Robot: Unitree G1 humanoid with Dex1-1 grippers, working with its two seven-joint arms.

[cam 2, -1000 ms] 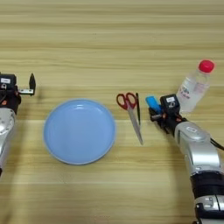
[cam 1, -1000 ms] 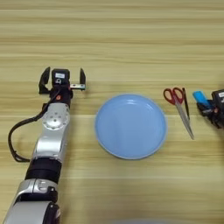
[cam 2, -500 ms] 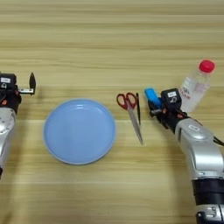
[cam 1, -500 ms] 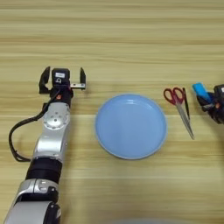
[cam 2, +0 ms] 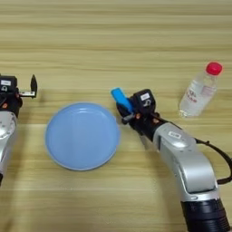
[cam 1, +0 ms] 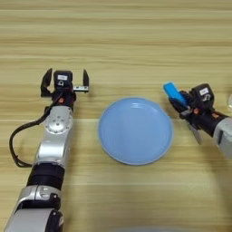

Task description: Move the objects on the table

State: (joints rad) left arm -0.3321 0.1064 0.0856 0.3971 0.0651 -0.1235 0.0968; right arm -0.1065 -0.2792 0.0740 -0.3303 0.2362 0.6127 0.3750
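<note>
Blue block [cam 2: 119, 97] — one — clamped in right pincer [cam 2: 123, 108].

Both eyes look steeply down from the robot's head onto the desk [cam 1: 136, 27], close enough that it fills each view. They share the blue plate [cam 2: 81, 136] and middle ground. The left eye reaches further left, the right eye further right.

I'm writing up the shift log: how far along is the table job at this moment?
Nothing looks placed yet: the plate is bare. In hand: the right end effector holds the blue block beside the plate's right rim. Left: the bottle stands untouched at far right; the scissors are mostly hidden under the right arm. The left end effector sits open, idle.
</note>
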